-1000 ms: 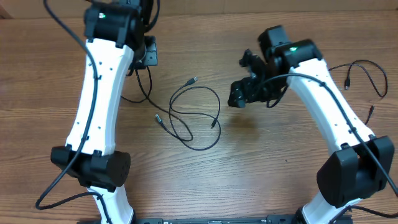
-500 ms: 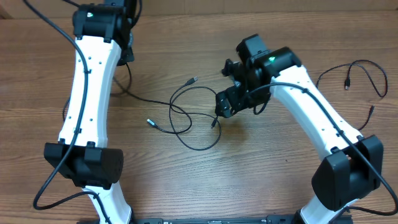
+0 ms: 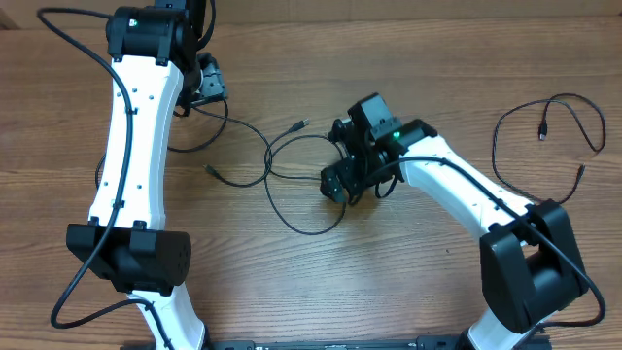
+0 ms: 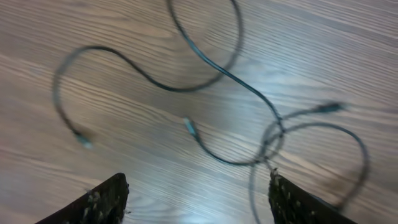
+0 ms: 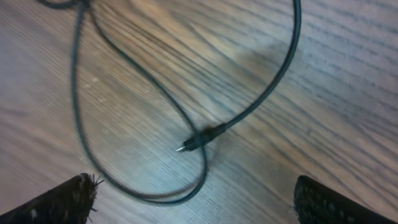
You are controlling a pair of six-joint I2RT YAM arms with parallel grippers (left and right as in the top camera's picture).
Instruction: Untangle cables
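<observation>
Right tool [image 3: 335, 182]: jaws spread wide, nothing gripped; hovers over the right edge of the tangled cables [image 3: 292, 190]; one plug end [image 5: 194, 143] lies on the bench [image 3: 408, 282] just ahead of it, between its two fingers; left tool [image 3: 202, 83]: further back, jaws apart and empty, a strand of the cables near it; separate cable [image 3: 549, 122]: looped at far right, well apart from both tools.

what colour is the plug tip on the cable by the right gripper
Silvery, on a black plug; clearest in the right wrist view.
</observation>
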